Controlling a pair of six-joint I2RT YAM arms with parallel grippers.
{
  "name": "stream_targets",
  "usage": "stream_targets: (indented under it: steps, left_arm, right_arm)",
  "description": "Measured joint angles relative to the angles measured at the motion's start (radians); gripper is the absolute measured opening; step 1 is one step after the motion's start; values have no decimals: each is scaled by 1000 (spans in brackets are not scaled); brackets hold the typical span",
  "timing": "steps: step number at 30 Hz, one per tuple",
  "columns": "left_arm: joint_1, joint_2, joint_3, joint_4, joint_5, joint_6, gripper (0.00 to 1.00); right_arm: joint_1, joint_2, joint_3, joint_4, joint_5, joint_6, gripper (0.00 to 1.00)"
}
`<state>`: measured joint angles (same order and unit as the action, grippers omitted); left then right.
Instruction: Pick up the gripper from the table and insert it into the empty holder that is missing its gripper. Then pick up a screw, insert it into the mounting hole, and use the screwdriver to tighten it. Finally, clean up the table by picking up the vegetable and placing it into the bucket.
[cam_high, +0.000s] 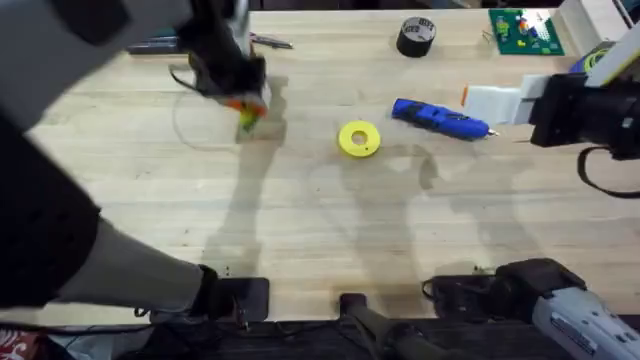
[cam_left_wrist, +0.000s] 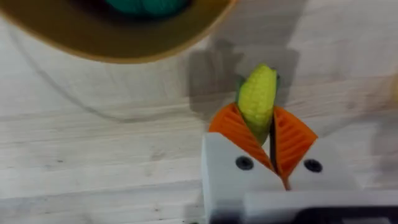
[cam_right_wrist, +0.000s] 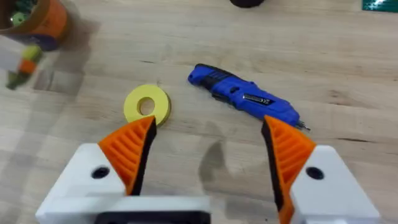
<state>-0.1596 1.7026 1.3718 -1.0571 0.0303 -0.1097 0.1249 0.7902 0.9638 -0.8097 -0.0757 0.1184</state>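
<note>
My left gripper (cam_high: 246, 107) is shut on the yellow-green vegetable (cam_left_wrist: 256, 98), held between its orange ribbed pads (cam_left_wrist: 233, 127) above the table. The orange-yellow bucket (cam_left_wrist: 112, 37) sits just beyond the vegetable, with something teal inside; in the right wrist view the bucket (cam_right_wrist: 38, 22) stands next to that gripper (cam_right_wrist: 22, 62). My right gripper (cam_right_wrist: 211, 155) hangs open with nothing in it, over the table near the blue screwdriver (cam_high: 440, 117), which lies flat (cam_right_wrist: 245, 99). The loose gripper piece, the holder and the screw are out of view.
A flat yellow disc (cam_high: 359, 138) with a hole lies mid-table, left of the screwdriver. A black tape roll (cam_high: 416, 37) and a green board (cam_high: 525, 30) sit along the far edge. My left arm looms large and dark over the left side.
</note>
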Motion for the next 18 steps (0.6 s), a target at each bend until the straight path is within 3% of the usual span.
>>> stream_targets:
  steps: [7,13,18]
  left_arm:
    - [109,-92,194,7,-14,8,28]
    - [192,-80,206,127,-27,41,28]
    - [201,-27,206,173,-27,50,28]
  right_arm:
    - [0,0,0,0,0,0,995]
    - [0,0,0,0,0,0,995]
    - [0,0,0,0,0,0,995]
